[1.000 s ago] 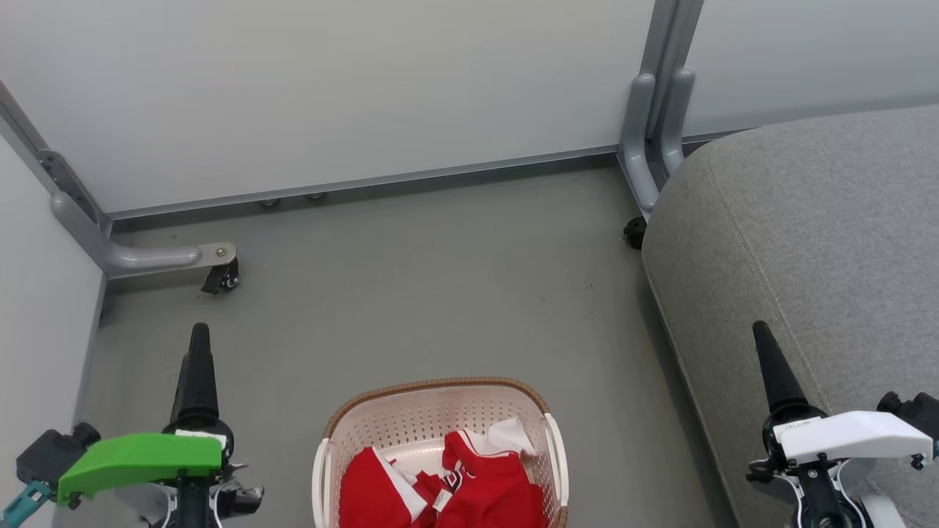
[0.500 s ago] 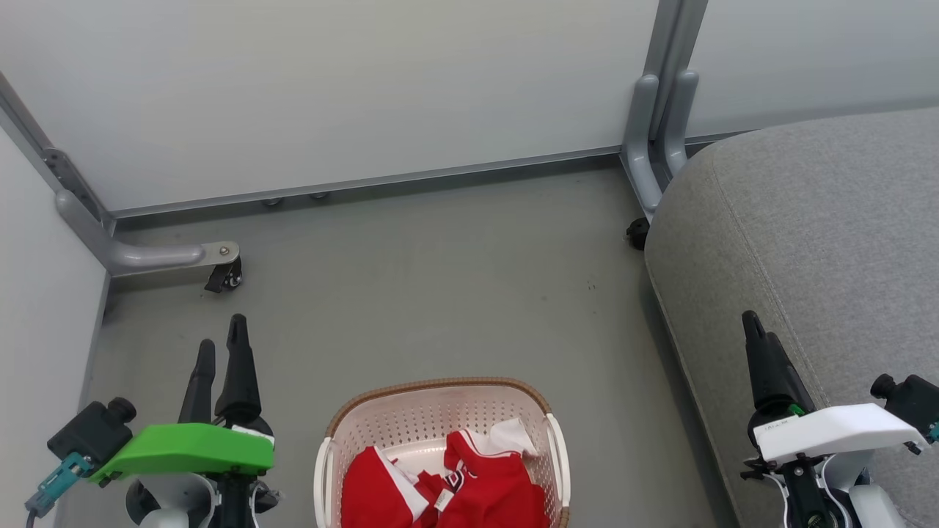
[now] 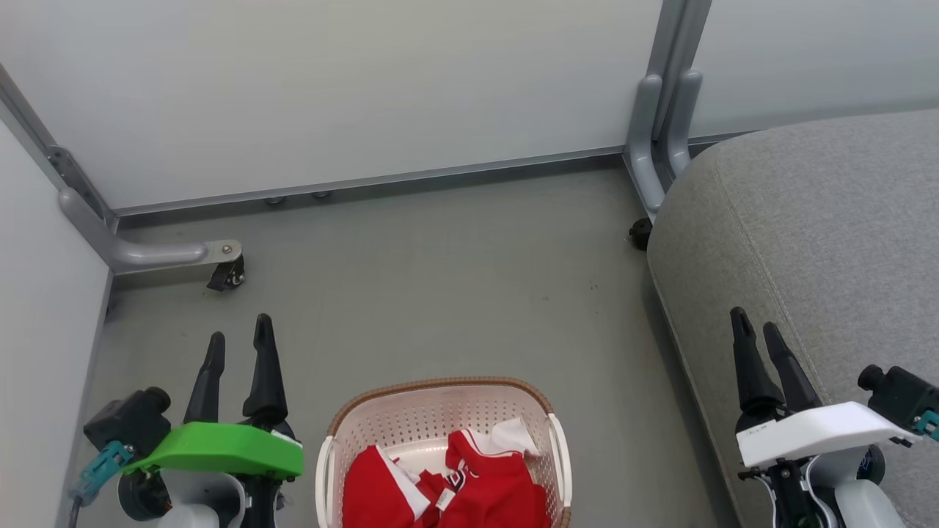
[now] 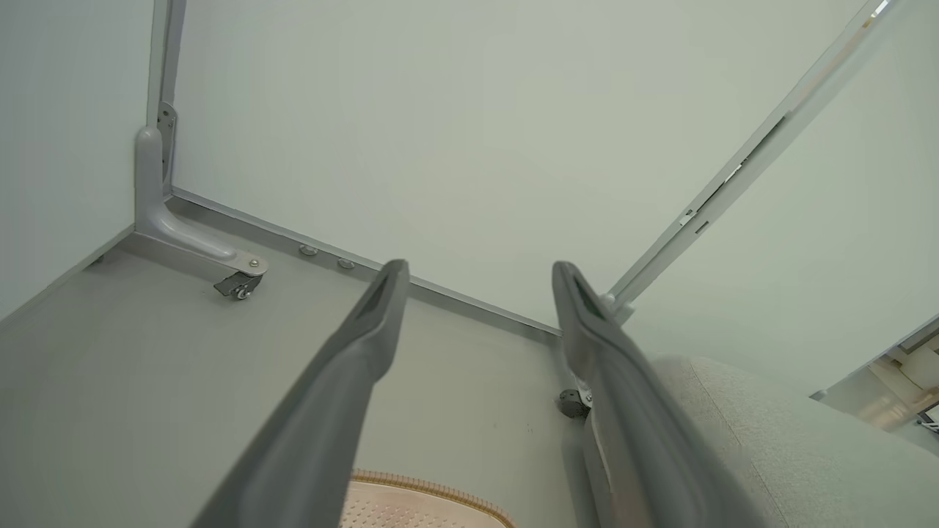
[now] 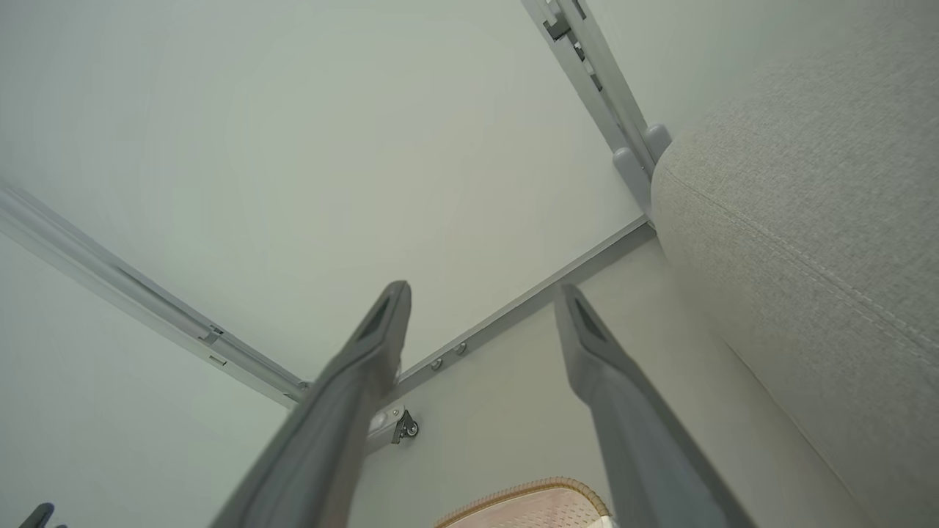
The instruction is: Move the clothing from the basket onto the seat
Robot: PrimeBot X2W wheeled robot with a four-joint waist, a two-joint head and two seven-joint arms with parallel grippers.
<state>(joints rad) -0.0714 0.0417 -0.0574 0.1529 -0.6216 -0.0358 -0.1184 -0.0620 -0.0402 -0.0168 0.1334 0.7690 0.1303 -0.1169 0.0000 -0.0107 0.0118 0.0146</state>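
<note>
Red clothing [image 3: 469,488] with white trim lies bunched in the white basket [image 3: 440,411] with a brown rim, at the bottom centre of the head view. The grey seat [image 3: 821,220] fills the right side. My left gripper [image 3: 238,330] stands open to the left of the basket, above the floor, holding nothing. My right gripper [image 3: 754,321] is open over the seat's front edge, right of the basket, and holds nothing. Each wrist view shows two spread fingers [image 4: 381,293] [image 5: 385,312] and a strip of basket rim [image 4: 425,488] [image 5: 528,493] at the bottom.
White partition panels [image 3: 330,88] close off the back and left. Their grey feet carry castors [image 3: 227,273] at the back left and a black castor [image 3: 640,233] beside the seat's corner. Grey floor [image 3: 440,279] lies between the basket and the panels.
Both grippers have turned on their wrists, so two separate fingers now show on each instead of one. The left gripper has shifted right toward the basket, the right slightly left.
</note>
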